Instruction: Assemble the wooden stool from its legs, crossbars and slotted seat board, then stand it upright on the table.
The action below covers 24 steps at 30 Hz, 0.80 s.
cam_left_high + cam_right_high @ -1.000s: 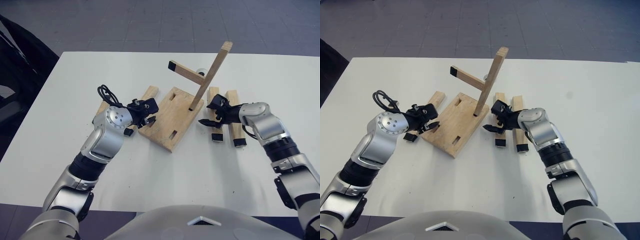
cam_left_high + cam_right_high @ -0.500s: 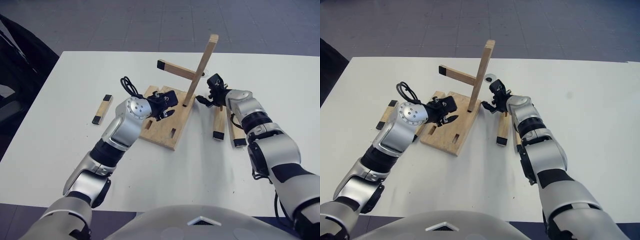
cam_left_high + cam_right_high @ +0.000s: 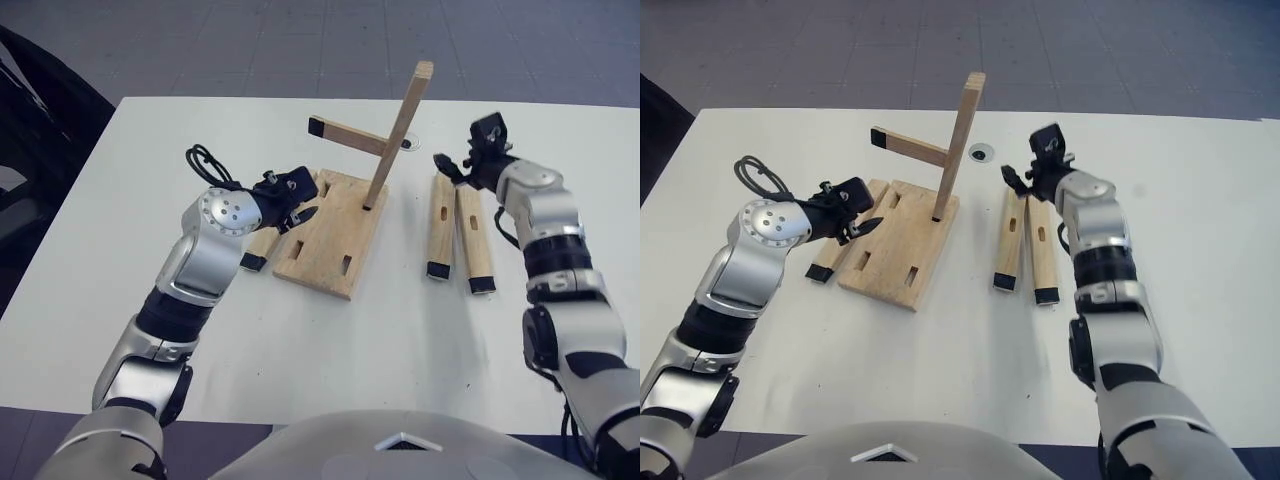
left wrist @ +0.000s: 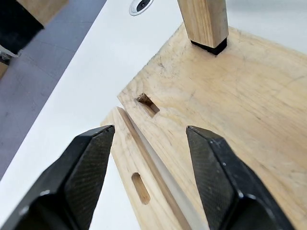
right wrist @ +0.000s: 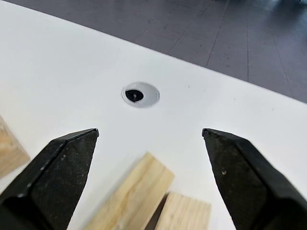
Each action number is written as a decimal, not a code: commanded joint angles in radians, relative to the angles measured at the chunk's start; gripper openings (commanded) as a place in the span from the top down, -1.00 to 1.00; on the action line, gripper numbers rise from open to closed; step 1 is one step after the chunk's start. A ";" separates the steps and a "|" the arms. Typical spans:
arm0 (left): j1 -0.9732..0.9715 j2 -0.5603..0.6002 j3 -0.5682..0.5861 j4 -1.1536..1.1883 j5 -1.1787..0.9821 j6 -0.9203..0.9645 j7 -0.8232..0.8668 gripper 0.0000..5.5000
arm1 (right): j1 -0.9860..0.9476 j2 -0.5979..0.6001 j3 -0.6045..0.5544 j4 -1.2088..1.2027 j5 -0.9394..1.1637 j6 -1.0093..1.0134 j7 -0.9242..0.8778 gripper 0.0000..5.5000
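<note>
The slotted seat board (image 3: pixel 335 232) lies flat mid-table. One leg (image 3: pixel 398 130) stands upright in it, carrying a crossbar (image 3: pixel 350 135) that points left. My left gripper (image 3: pixel 300 205) hovers open over the board's left edge (image 4: pixel 230 110), above a leg (image 4: pixel 134 177) lying alongside it. Two more legs (image 3: pixel 438 225) (image 3: pixel 472 238) lie side by side right of the board. My right gripper (image 3: pixel 470 160) is open just above their far ends (image 5: pixel 134 196), holding nothing.
A round cable grommet (image 5: pixel 140 95) is set in the white table (image 3: pixel 560 120) behind the upright leg. Bare table spreads in front of the board and to the far right. The table's far edge lies close behind the parts.
My left gripper pulled back from over the board to its left edge. My right gripper moved away from the upright leg, rightward to the far ends of the two lying legs.
</note>
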 commanded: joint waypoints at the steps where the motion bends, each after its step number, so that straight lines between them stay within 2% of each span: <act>1: 0.241 0.126 0.155 -0.098 -0.087 -0.060 -0.047 -0.01 | 0.452 0.031 -0.102 -0.681 0.089 0.278 -0.077 -0.45; 7: 0.390 0.157 0.282 -0.102 -0.131 -0.118 -0.009 -0.01 | 0.795 0.076 -0.081 -0.978 0.039 0.225 -0.148 -0.45; 12: 0.467 0.160 0.293 -0.105 -0.151 -0.157 0.003 -0.01 | 0.992 0.096 -0.054 -1.051 -0.023 0.135 -0.215 -0.45; 15: 0.486 0.147 0.283 -0.105 -0.156 -0.163 0.017 -0.01 | 1.008 0.083 -0.052 -1.010 -0.039 0.097 -0.220 -0.45; 24: 0.409 0.088 0.142 -0.051 -0.103 -0.176 0.063 -0.01 | 0.910 0.087 -0.041 -0.815 -0.046 0.044 -0.229 -0.45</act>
